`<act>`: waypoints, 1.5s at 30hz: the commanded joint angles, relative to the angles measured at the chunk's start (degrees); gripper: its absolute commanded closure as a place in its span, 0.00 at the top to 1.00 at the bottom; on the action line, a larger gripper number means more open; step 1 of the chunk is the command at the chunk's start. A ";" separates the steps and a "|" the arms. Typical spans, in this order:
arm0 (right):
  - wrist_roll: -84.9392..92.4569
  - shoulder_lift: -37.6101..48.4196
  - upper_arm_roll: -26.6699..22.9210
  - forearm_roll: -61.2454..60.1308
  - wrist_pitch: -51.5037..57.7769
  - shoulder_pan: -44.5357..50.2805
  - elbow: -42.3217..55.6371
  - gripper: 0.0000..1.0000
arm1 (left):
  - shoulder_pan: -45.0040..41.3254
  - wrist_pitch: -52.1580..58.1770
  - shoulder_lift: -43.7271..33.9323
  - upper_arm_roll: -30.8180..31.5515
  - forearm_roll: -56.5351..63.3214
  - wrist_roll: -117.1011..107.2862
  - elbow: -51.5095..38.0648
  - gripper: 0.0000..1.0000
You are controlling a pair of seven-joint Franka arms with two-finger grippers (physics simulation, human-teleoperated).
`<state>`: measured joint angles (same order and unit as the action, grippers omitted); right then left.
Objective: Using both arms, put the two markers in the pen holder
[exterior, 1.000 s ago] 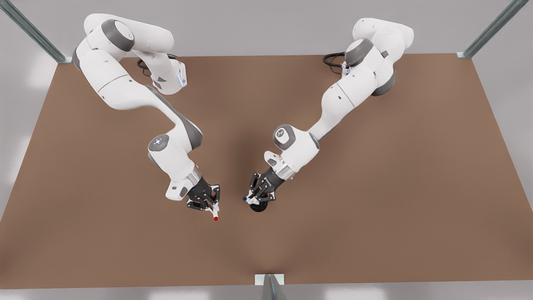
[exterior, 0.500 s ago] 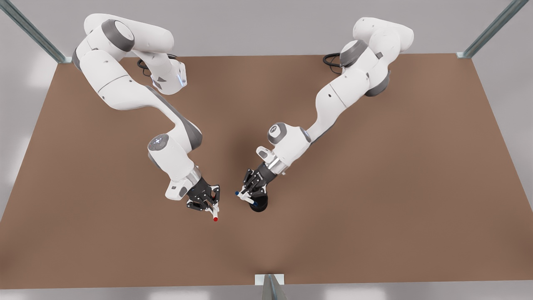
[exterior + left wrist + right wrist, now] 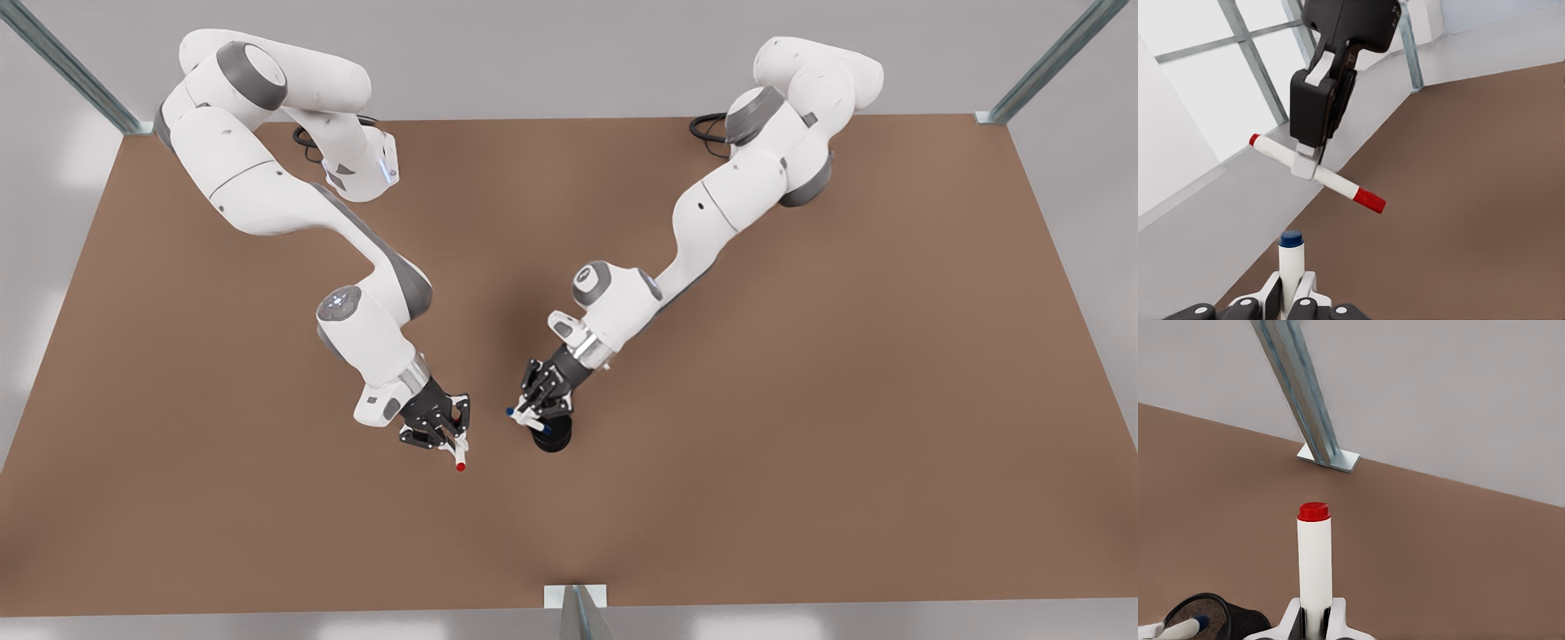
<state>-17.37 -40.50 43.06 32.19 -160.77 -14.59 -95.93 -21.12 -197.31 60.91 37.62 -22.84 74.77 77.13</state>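
Note:
My left gripper (image 3: 531,416), on the front view's right, is shut on the blue-capped marker (image 3: 523,419). It holds that marker tilted over the black pen holder (image 3: 553,436). The right wrist view shows the marker's lower blue end (image 3: 1197,622) at the pen holder's (image 3: 1221,613) mouth. In the left wrist view the blue cap (image 3: 1291,239) sticks up from my left gripper (image 3: 1290,288). My right gripper (image 3: 453,437), to the holder's left in the front view, is shut on the red-capped marker (image 3: 459,455). That red marker (image 3: 1315,563) stands in my right gripper (image 3: 1315,613), also seen as the far gripper (image 3: 1308,157) clamping the red marker (image 3: 1338,183).
The brown table (image 3: 800,400) spreads wide around both grippers. Metal frame posts stand at its corners and at the middle of the near edge (image 3: 576,609). The two grippers hang a short gap apart above the table.
My left arm has swung toward the front view's left and brought the blue marker over the pen holder, tilting it. The right gripper with the red marker has barely moved.

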 commanded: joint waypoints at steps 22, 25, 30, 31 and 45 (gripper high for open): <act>-13.38 2.88 -0.16 0.95 -12.29 13.71 -5.06 0.21 | 32.92 116.63 -43.76 -16.13 34.55 -81.72 -6.21 1.00; -15.06 -0.28 -2.27 1.12 -12.46 18.46 1.09 0.21 | 14.26 110.56 -53.26 -41.22 25.39 -74.85 4.44 1.00; -14.27 -7.40 -6.05 5.52 -12.55 19.69 10.59 0.21 | 14.35 109.77 -49.57 -41.31 25.74 -72.57 1.97 1.00; -11.11 -9.95 -6.32 5.52 -16.24 19.69 10.94 0.21 | 14.35 109.77 -49.57 -41.31 25.57 -72.57 1.97 1.00; -9.96 -10.65 -10.54 18.35 -19.41 19.16 8.83 0.21 | 15.05 108.01 -47.46 -41.39 25.39 -72.66 2.06 1.00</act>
<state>-26.75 -51.23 32.61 48.79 -179.70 4.58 -86.85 -6.04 -89.21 13.48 -3.77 2.58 13.97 79.22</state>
